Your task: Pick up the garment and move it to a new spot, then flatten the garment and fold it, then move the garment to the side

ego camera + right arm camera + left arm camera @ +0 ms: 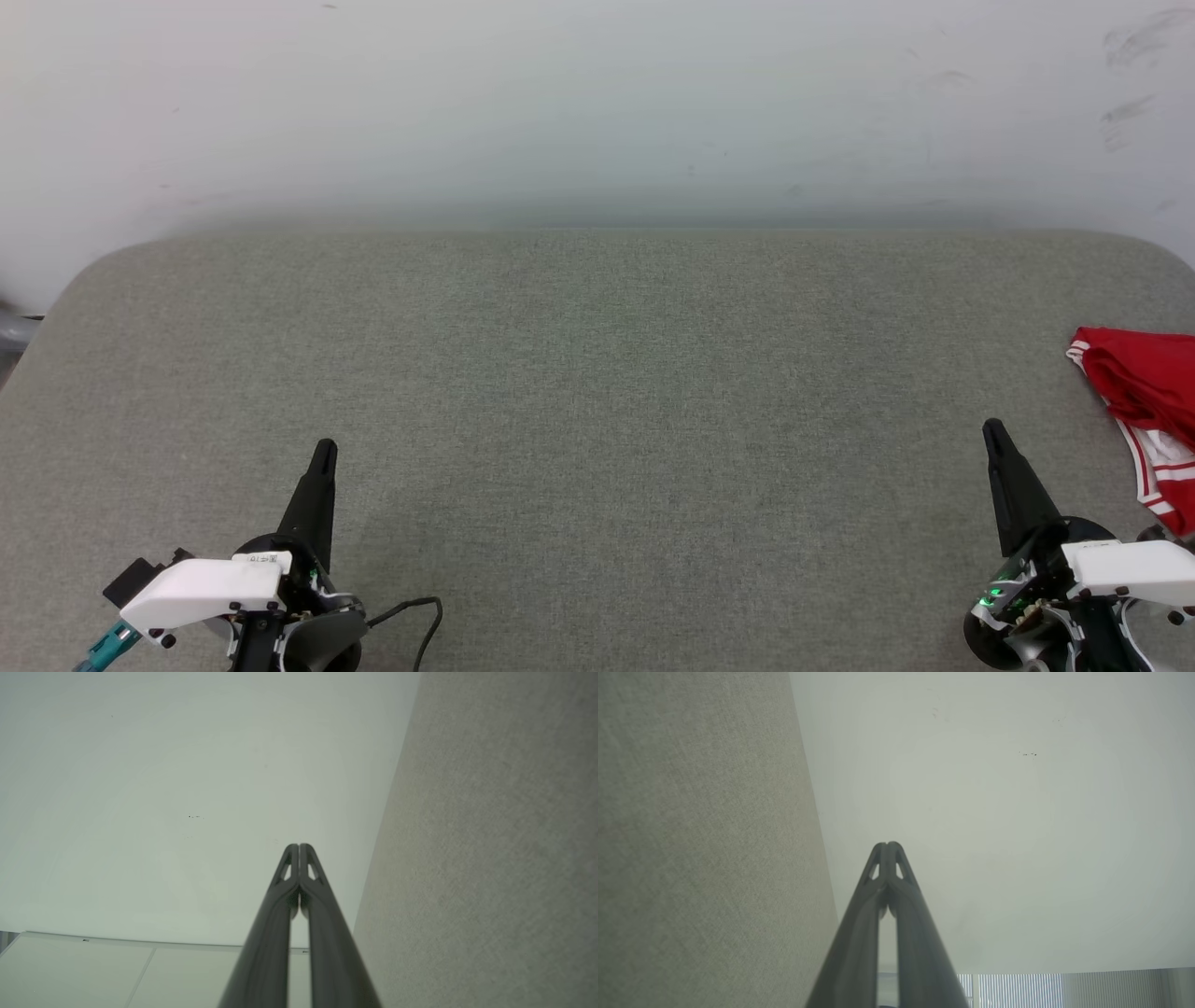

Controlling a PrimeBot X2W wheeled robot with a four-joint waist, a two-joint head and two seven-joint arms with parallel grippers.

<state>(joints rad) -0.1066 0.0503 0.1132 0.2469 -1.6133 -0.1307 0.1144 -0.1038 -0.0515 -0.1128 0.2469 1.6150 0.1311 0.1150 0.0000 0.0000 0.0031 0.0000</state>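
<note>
Garment (1146, 387) is lying bunched at the far right edge of the grey fabric-covered table (597, 401). Its red cloth is crumpling into folds, its white-and-red striped trim is showing along the near side, and part of it is running past the head view's right border. The right gripper (991, 429) is sitting near it, a little to its left and not touching it. Both of its dark fingers are pressing together into a single point with nothing between them. The left gripper (323, 450) is sitting well apart from the garment at the lower left, its fingers likewise clenching on nothing, with a black cable (422, 618) looping beside its base. Both grippers are pointing toward the pale wall (597, 112) behind the table. In each wrist view the fingertips are meeting tip to tip, with grey fabric running along one side and the wall beyond.
</note>
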